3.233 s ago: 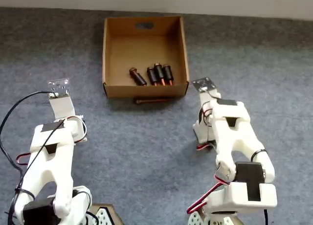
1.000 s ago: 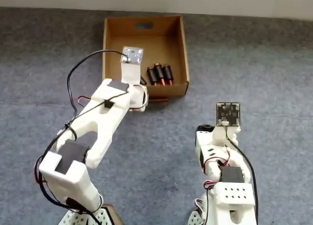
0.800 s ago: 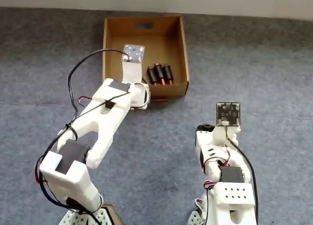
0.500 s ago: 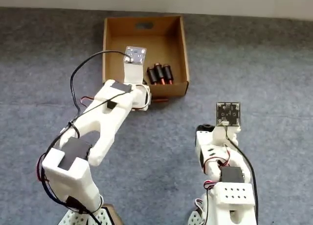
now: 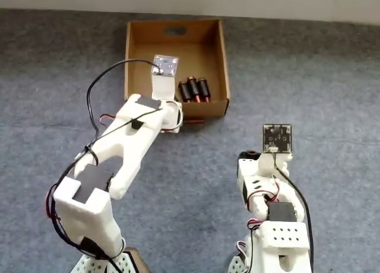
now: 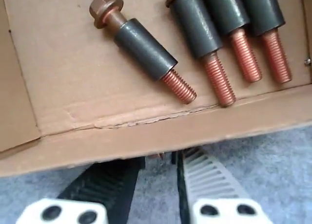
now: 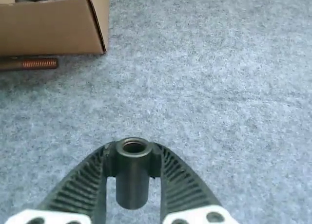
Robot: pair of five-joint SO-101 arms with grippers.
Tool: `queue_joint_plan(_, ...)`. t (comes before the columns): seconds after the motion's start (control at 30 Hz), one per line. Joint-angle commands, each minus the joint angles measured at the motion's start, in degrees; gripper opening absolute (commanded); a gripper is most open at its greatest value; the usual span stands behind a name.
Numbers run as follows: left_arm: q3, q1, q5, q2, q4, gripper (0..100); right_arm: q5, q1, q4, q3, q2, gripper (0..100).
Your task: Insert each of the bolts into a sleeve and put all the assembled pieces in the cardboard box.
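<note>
The cardboard box (image 5: 127,65) holds several assembled pieces (image 5: 193,90), dark sleeves on copper bolts; in the left wrist view one assembled piece (image 6: 141,51) lies apart from three side by side (image 6: 229,19). A loose copper bolt (image 5: 193,121) lies on the carpet against the box's front wall (image 6: 170,136), also seen as the bolt (image 7: 29,64) from the right wrist. My left gripper (image 6: 160,158) hangs just outside that wall, over the bolt's head end. My right gripper (image 7: 131,153) is shut on an upright dark sleeve (image 7: 131,180) near its base (image 5: 250,157), well back from the box.
Grey carpet covers the table around the box and between the arms. The left arm's black cable (image 5: 98,92) loops out to the left. A light wall runs along the far edge.
Since 3.2 s ago the left arm swung from the left side to the box front and the right arm pulled back. In the last second the left arm crept slightly toward the box.
</note>
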Motion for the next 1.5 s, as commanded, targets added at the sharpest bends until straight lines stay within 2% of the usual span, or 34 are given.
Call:
queue_joint_plan(0.0, -0.22, 0.31, -0.18, 0.22, 6.15, 2, -0.7, 0.4, -1.1, -0.31, -0.84, 0.5)
queue_joint_plan(0.07, -0.22, 0.22, -0.35, 0.22, 9.41, 1, -0.7, 0.4, -1.1, -0.31, -0.84, 0.5)
queue_joint_plan(0.23, -0.22, 0.31, -6.68, 0.22, 13.01, 1, -0.7, 0.4, -1.1, -0.31, -0.84, 0.5)
queue_joint_plan(0.47, -0.31, 0.13, -7.03, -0.48, 15.82, 1, -0.7, 0.4, -1.1, -0.31, -0.84, 0.5)
queue_joint_plan(0.73, 0.4, 0.66, -6.68, -14.02, 21.01, 1, -0.7, 0.4, -1.1, -0.31, -0.84, 0.5)
queue_joint_plan(0.8, 0.4, 0.66, -6.33, -15.69, 20.92, 5, -0.7, 0.4, -1.1, -0.31, -0.84, 0.5)
queue_joint_plan(0.93, 1.1, 0.57, 4.04, -15.6, 20.84, 21, -0.7, 0.4, -1.1, -0.31, -0.84, 0.5)
queue_joint_plan(1.0, 2.15, 0.84, 8.7, -15.6, 20.31, 26, -0.7, 0.4, -1.1, -0.31, -0.84, 0.5)
queue_joint_plan(1.2, 7.16, 3.12, 20.4, -15.6, 11.25, 24, -0.7, 0.4, -1.1, -0.22, -0.84, 0.5)
queue_joint_plan(1.37, 11.3, 4.0, 26.02, -15.34, 1.23, 24, -0.7, 0.4, -1.1, -0.22, -0.75, 0.5)
queue_joint_plan(1.47, 10.86, 3.82, 27.52, -12.18, -0.09, 24, -0.7, 0.4, -1.1, -0.22, -0.66, 0.5)
